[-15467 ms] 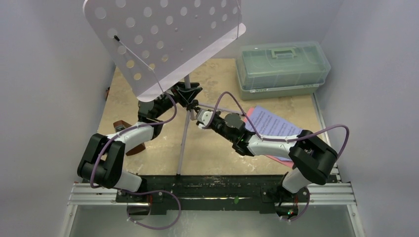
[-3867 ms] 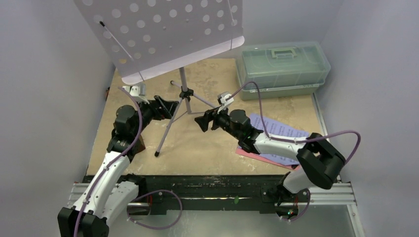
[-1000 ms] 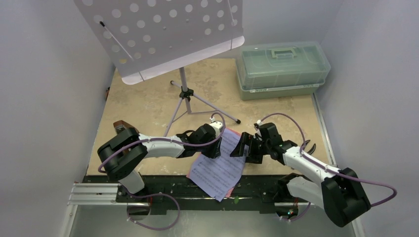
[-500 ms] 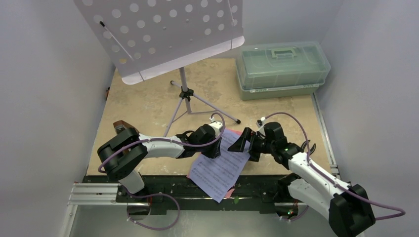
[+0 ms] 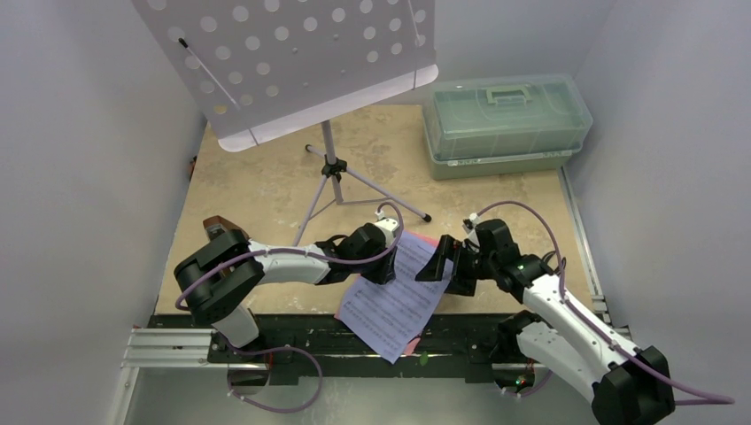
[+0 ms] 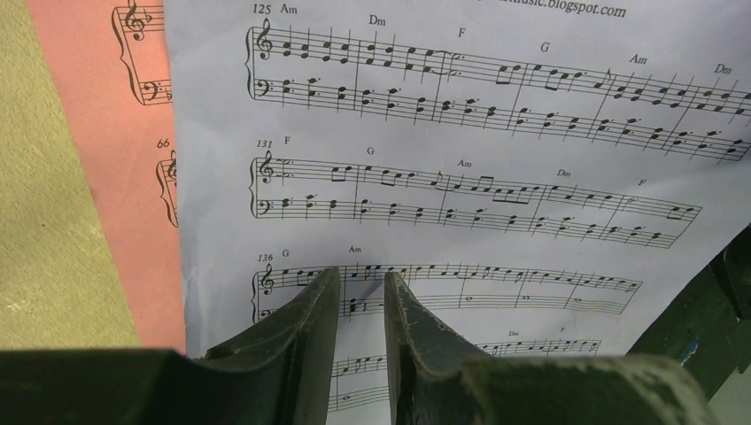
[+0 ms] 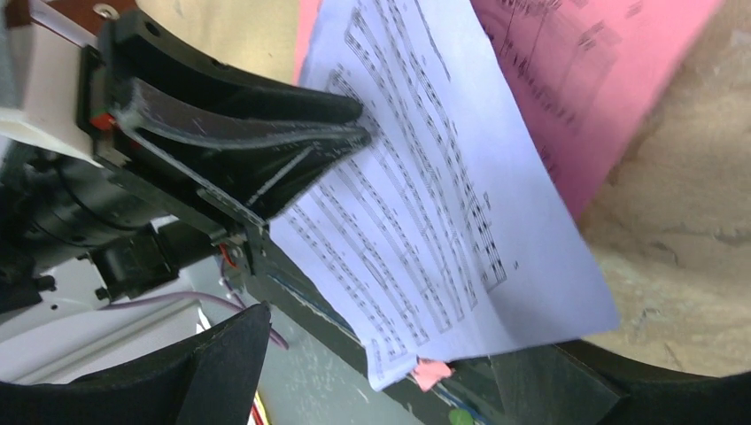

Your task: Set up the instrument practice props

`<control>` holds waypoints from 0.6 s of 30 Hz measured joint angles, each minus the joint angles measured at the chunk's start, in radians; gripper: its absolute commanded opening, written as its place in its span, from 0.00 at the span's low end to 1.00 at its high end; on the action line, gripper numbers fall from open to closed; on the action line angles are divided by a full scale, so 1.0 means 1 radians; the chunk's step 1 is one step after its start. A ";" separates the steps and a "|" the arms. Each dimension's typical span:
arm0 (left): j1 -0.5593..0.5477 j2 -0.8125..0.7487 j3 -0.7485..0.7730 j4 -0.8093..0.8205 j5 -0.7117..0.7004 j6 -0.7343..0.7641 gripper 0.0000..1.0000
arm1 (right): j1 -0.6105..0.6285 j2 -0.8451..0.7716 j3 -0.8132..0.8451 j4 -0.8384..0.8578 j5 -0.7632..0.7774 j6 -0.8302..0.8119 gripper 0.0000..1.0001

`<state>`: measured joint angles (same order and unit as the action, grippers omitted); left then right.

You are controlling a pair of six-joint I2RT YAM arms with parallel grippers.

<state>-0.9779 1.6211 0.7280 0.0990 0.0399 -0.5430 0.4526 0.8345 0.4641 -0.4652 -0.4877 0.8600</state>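
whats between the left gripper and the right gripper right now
The pale-blue music sheet on top of the pink one: the left gripper pinches its left edge and the right gripper stands open at its right edge, seen in the top external view.

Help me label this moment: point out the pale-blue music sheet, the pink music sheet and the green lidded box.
pale-blue music sheet [image 5: 396, 301]: top external view, on its printed middle.
pink music sheet [image 6: 102, 133]: left wrist view, on the bare strip left of the blue page.
green lidded box [image 5: 505, 119]: top external view, on the lid.
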 measured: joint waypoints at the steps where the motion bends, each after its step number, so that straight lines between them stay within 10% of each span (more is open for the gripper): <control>1: 0.000 0.000 0.000 0.000 0.000 0.000 0.25 | 0.000 -0.004 0.001 -0.018 -0.001 -0.007 0.92; 11: 0.000 -0.005 -0.007 0.006 -0.005 -0.014 0.25 | 0.000 -0.031 0.035 -0.120 0.002 -0.050 0.91; 18: 0.000 -0.011 -0.018 0.016 -0.010 -0.016 0.25 | 0.000 -0.003 -0.072 0.144 0.030 0.027 0.85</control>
<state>-0.9779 1.6100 0.7101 0.1154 0.0303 -0.5591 0.4526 0.8314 0.3916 -0.3210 -0.4576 0.8871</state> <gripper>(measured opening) 0.246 0.868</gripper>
